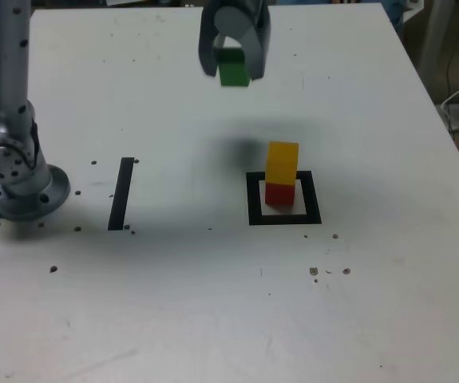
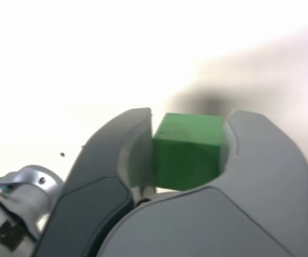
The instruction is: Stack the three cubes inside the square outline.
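My gripper (image 1: 232,57) hangs in the air over the far middle of the table, shut on the green cube (image 1: 234,67). In the wrist view the green cube (image 2: 188,151) sits squeezed between both grey jaws of the gripper (image 2: 190,142). Nearer, toward the exterior view's right, the square outline (image 1: 285,217) of black tape lies on the white table. Inside it the red cube (image 1: 279,194) stands with the yellow cube (image 1: 282,162) stacked on top. The held cube is well above and beyond that stack, a little to the exterior view's left of it.
The arm's grey base (image 1: 12,175) stands at the exterior view's left. A straight black tape strip (image 1: 121,194) lies between the base and the outline. Small dark specks dot the table (image 1: 213,303). The table's right edge (image 1: 445,120) borders clutter and cables.
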